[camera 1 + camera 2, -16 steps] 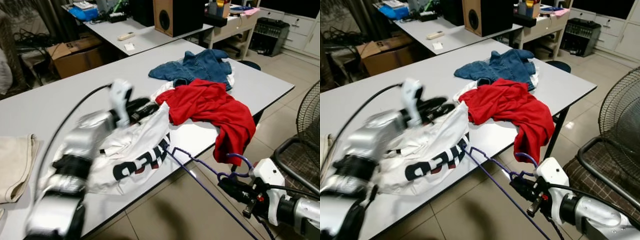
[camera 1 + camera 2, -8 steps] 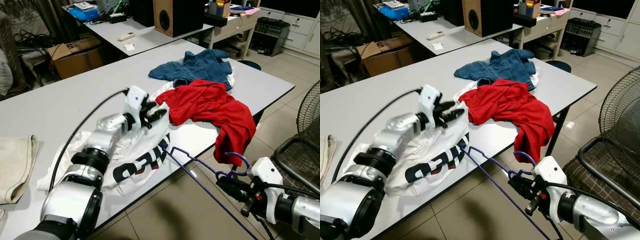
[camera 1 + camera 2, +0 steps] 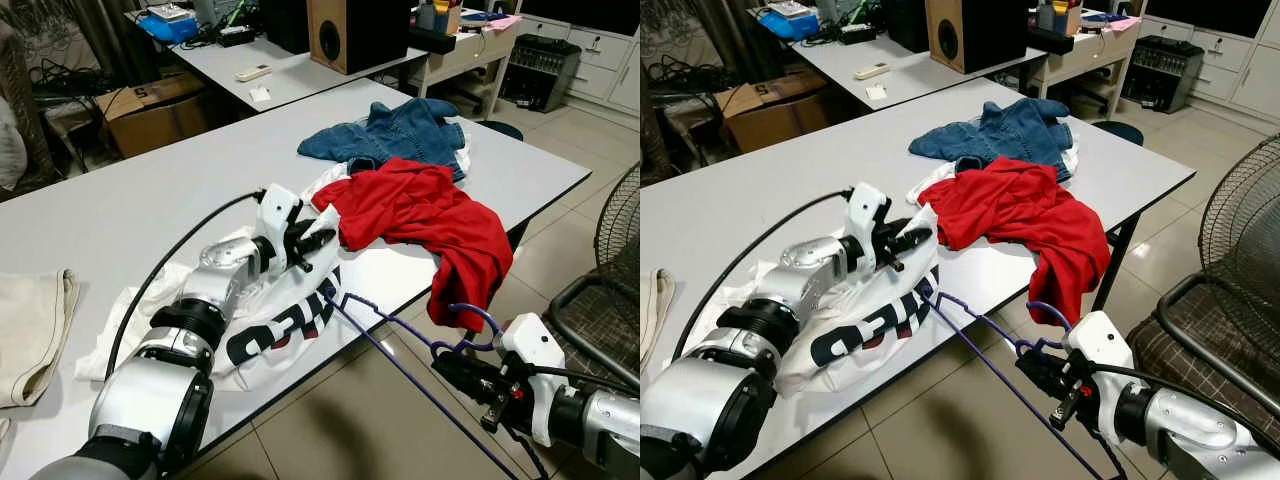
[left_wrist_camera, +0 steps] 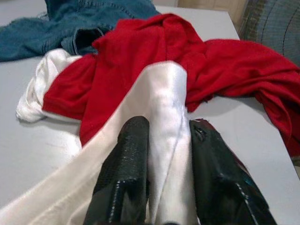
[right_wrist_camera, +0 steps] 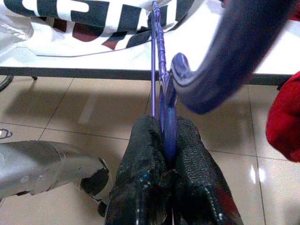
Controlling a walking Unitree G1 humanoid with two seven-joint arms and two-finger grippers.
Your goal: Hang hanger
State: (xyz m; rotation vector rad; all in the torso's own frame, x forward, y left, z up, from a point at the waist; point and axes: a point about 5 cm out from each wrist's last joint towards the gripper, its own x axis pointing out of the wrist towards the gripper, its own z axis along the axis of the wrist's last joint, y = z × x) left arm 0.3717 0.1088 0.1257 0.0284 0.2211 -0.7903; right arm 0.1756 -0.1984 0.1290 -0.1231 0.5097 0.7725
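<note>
While the right hand (image 5: 166, 140) clamps the purple hanger (image 3: 400, 345), the left hand (image 4: 166, 140) pinches the white shirt (image 4: 159, 98).

We see a cluttered workroom or office: long grey tables (image 3: 120, 200), a speaker (image 3: 345, 30), a cardboard box (image 3: 150, 105), tiled floor (image 3: 970, 420).

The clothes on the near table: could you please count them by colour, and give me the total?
White: 2, the printed shirt pinched by the left gripper and the cloth under the red and denim garments
Red: 1, the red garment
Blue: 1, the denim garment
Beige: 1, the folded cloth
Total: 5
</note>
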